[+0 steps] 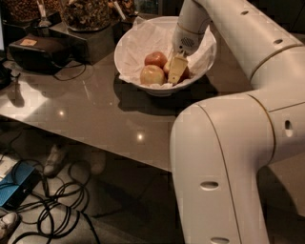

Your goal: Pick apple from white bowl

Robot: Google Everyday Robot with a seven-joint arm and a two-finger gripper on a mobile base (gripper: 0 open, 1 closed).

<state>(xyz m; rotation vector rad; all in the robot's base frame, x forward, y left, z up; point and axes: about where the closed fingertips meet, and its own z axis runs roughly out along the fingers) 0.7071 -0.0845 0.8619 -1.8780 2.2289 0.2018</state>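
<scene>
One gripper (176,70), low inside paper-lined white bowl (159,90)

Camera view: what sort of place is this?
Probably an office snack counter: snack-filled containers at the back of a grey countertop, and cables on the floor. The end effector is down in the white bowl.

White arm (224,157), tan gripper (176,72) in bowl (157,89)
</scene>
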